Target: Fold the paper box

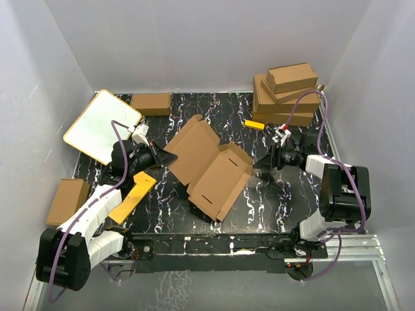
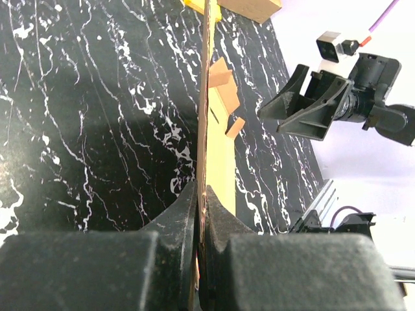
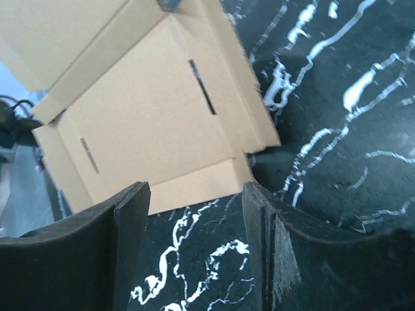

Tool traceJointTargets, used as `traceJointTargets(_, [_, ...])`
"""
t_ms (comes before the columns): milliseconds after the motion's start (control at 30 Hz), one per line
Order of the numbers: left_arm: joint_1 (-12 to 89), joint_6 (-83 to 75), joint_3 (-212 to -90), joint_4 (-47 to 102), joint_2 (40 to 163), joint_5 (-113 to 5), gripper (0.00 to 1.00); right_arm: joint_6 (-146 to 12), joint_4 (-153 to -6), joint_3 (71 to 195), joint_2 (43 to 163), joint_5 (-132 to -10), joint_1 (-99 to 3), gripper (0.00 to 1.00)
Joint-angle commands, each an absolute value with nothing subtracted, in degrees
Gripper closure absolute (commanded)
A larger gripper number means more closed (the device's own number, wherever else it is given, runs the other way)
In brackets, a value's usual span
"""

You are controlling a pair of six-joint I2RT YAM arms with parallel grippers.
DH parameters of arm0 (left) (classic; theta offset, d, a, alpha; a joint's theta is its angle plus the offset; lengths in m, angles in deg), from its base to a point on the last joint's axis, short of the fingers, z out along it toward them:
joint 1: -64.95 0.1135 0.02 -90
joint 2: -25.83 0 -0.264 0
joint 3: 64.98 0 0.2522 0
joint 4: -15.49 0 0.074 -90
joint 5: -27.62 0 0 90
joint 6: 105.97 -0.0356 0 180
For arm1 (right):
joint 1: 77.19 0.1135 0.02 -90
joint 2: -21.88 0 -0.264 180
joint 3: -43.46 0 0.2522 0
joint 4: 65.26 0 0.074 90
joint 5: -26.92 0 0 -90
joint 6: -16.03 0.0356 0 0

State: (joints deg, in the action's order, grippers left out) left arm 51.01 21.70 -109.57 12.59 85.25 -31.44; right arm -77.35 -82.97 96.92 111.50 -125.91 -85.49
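Paper box (image 1: 209,165) is seen half-unfolded on the black marbled table (image 1: 259,207), spread between the two grippers. One of its edges is pinched between the closed fingers (image 2: 170,227) of the left gripper (image 1: 155,155). In the left wrist view the cardboard is seen edge-on, running straight out ahead from the fingertips. The right gripper (image 3: 194,194) is held with its jaws apart and nothing is gripped between them. The box's nearest flap, with a slit cut in the panel behind it, is found just ahead of those fingertips; whether it is touched cannot be told. A yellow flat card (image 1: 133,197) is laid beside the left arm, nearer the table's front edge than its gripper. A stack of closed brown boxes (image 1: 288,94) is set well beyond the right gripper, to its side.
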Motion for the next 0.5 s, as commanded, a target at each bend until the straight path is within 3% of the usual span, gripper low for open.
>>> traceJointTargets(0, [51.3,17.3,-109.6,7.3,84.0,-26.5,1.00,-86.2,-89.5,104.4,108.8,-137.0,-85.3,0.36])
traceJointTargets(100, [51.3,12.6,-111.3,7.1,83.7,-22.6,1.00,-96.6,-97.4,109.1,104.4,-136.8,-85.4,0.32])
traceJointTargets(367, [51.5,4.3,-122.5,10.7,88.1,-7.9,1.00,-99.6,-97.8,120.2,97.8,-136.0,-85.4,0.30])
traceJointTargets(467, [52.0,3.7,-125.7,9.7,91.4,-2.7,1.00,-103.3,-100.4,123.0,99.0,-137.1,-85.4,0.34])
